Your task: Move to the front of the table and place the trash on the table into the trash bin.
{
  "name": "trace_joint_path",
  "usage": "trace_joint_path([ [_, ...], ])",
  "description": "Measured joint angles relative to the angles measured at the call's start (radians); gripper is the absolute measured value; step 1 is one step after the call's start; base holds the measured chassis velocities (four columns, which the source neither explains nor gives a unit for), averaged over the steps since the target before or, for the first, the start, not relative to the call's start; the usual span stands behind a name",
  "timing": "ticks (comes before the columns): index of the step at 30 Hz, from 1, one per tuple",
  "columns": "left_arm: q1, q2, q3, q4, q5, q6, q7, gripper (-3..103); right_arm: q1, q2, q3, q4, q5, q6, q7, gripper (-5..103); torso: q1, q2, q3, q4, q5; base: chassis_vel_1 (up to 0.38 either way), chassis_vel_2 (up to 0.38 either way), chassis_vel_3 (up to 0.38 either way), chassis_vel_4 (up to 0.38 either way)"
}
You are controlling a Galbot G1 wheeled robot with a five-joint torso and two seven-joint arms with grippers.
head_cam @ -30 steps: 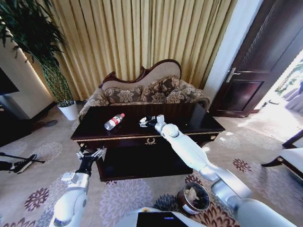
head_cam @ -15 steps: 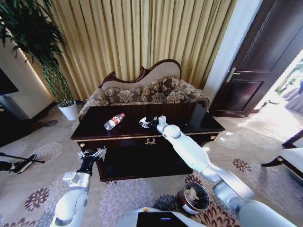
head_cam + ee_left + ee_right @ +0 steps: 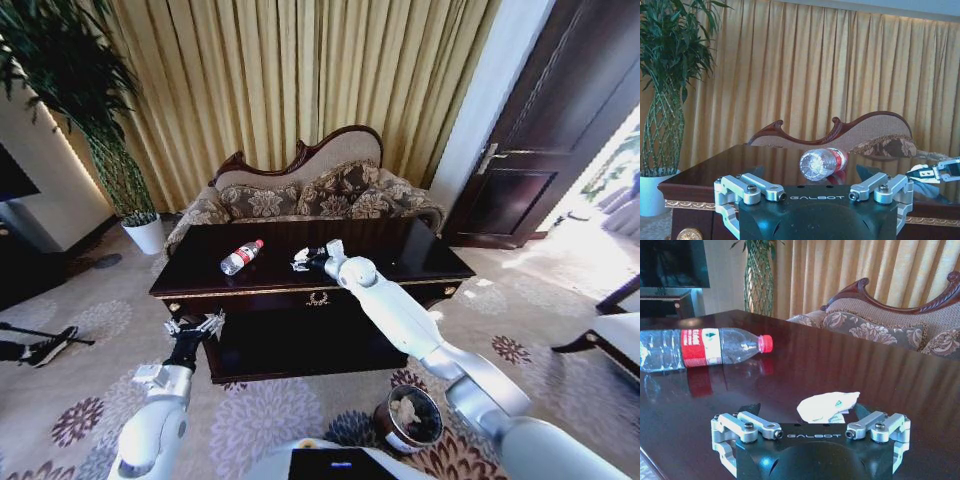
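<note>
The dark glossy table [image 3: 425,256] stands in front of me. A clear bottle with a red label [image 3: 241,256] [image 3: 705,347] [image 3: 822,163] lies on its side on the left half of the top. My right gripper [image 3: 306,261] [image 3: 805,411] reaches over the middle of the table, open, its fingers on either side of a small crumpled white scrap [image 3: 827,404]. My left gripper [image 3: 192,325] hangs open, low in front of the table's left corner. The trash bin [image 3: 381,421] stands on the carpet at my lower right, with white paper wads [image 3: 406,409] inside.
A carved floral sofa [image 3: 300,196] sits close behind the table, curtains behind it. A potted plant [image 3: 146,234] stands at the far left, and a dark door [image 3: 540,120] at the right. A chair edge [image 3: 618,332] shows at the right. Patterned carpet lies around the table.
My right gripper has shifted slightly to the left over the tabletop, at the white scrap. The left arm has stayed almost still.
</note>
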Motion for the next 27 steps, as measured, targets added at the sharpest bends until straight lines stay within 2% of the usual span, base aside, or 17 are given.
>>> trace_joint_path([
  [2,0.001,0.0,-0.002,0.002,0.0,0.0,0.002,100,0.003,0.004,-0.003,-0.013,-0.005,0.001,0.0,101,0.0,0.0,0.0,0.0,0.0,0.0,0.0,0.0,0.0],
  [4,0.001,0.0,-0.003,0.004,-0.001,-0.002,0.004,100,0.005,0.005,-0.003,-0.022,-0.006,0.004,0.0,93,0.0,0.0,0.0,0.0001,0.0,0.0,0.0,0.0,0.0],
  [13,-0.003,0.0,0.001,0.005,-0.001,-0.003,0.007,100,0.006,0.004,-0.002,-0.029,-0.008,0.009,0.0,83,0.0,0.0,0.0,0.0,0.0001,0.0,0.0,0.0,0.0],
  [15,-0.002,-0.002,0.002,0.006,-0.001,-0.004,0.009,100,0.007,0.001,0.001,-0.029,-0.008,0.011,0.0,77,0.0,0.0,0.0,0.0001,0.0001,0.0,0.0,0.0,0.0],
  [16,0.0,-0.002,0.002,0.006,-0.001,-0.005,0.009,100,0.007,0.001,0.002,-0.029,-0.008,0.011,0.0,71,0.0,0.0,0.0,0.0,0.0001,0.0,0.0,0.0,0.0],
  [19,0.002,-0.004,0.002,0.006,-0.001,-0.006,0.011,100,0.006,-0.001,0.004,-0.028,-0.007,0.011,0.0,65,0.0,0.0,0.0,0.0001,0.0,0.0,0.0,0.0,0.0],
  [20,0.002,-0.005,0.002,0.006,-0.001,-0.007,0.013,100,0.004,-0.002,0.004,-0.026,-0.007,0.011,0.0,58,0.0,0.0,0.0,0.0,0.0001,0.0,0.0,0.0,0.0],
  [24,0.002,-0.007,0.001,0.006,-0.001,-0.008,0.015,100,0.002,-0.003,0.005,-0.023,-0.007,0.012,0.0,56,0.0,0.0,0.0,0.0,0.0,0.0,0.0,0.0,0.0],
  [27,0.002,-0.006,0.001,0.005,-0.001,-0.008,0.015,100,-0.002,-0.003,0.008,-0.02,-0.007,0.012,0.0,41,0.0,0.0,0.0,0.0001,0.0001,0.0,0.0,0.0,0.0],
])
